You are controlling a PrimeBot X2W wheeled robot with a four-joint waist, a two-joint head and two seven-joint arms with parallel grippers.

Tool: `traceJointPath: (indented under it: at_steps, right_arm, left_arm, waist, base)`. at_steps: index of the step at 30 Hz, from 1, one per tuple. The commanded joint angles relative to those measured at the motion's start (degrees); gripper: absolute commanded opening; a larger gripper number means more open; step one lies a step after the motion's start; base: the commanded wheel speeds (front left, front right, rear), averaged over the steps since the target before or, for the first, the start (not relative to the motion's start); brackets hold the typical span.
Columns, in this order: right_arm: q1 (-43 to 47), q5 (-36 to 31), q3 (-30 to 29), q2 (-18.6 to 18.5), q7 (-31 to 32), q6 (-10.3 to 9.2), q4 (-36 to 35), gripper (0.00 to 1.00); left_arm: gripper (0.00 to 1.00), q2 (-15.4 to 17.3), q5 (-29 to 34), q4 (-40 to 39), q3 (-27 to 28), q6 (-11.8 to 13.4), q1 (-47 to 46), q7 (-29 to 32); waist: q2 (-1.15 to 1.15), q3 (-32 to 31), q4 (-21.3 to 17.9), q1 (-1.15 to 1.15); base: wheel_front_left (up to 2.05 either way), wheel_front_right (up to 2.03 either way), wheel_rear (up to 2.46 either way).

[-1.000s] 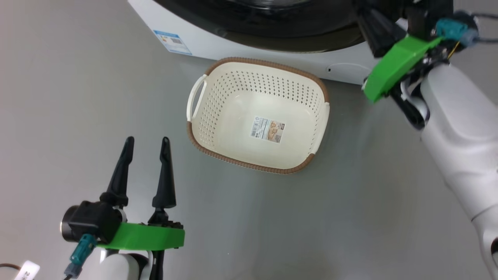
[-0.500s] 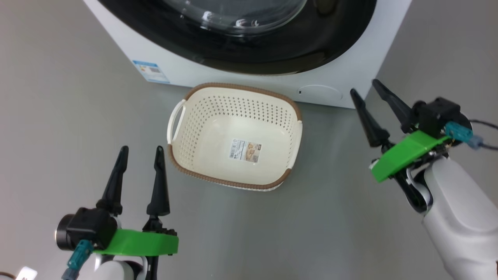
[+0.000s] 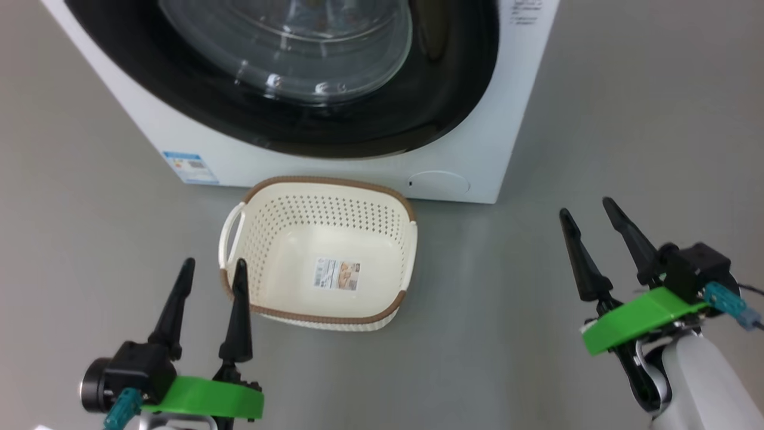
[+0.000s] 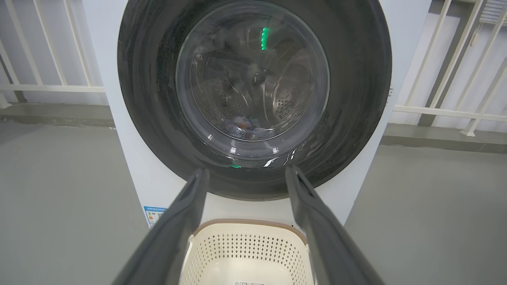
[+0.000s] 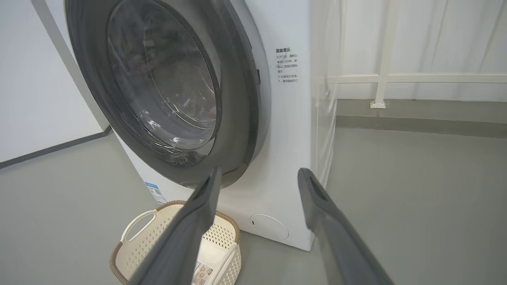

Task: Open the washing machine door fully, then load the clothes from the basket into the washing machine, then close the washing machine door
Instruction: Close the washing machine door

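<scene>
A smooth grey floor [image 3: 597, 119] carries two things — the white washing machine [image 3: 477, 155] standing at the back, and the cream basket [image 3: 328, 178] just before it, upright, a paper label [image 3: 337, 274] on its bottom.

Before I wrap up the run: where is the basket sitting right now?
In the head view the basket sits on the floor just in front of the washing machine, nearer the left gripper than the right gripper.
</scene>
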Motion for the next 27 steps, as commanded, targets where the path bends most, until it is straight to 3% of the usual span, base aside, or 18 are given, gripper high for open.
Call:
traceJointPath:
  at_steps: [1,11,27]
  right_arm:
    - [2.58,-1.04,-0.25,0.94,0.55,0.02,-3.03,1.0]
    - [12.56,-4.1,-5.33,4.85,4.05,0.02,-12.04,1.0]
    - [24.35,-6.47,-7.33,8.1,9.62,0.02,-23.42,1.0]
  left_arm:
    - [1.0,1.46,0.64,-0.98,1.67,-0.45,0.43,0.37]
    - [1.0,2.46,0.0,-1.32,1.23,-0.49,2.99,2.07]
    - [1.0,3.61,-1.06,-1.82,0.99,0.34,7.06,3.84]
  waist:
    - [0.0,-2.92,-2.77,0.0]
    - [0.0,-6.22,-5.22,0.0]
    - [0.0,-11.22,-7.12,0.0]
  base:
    - [0.0,0.0,0.0]
    - [0.0,0.0,0.0]
    - [0.0,0.0,0.0]
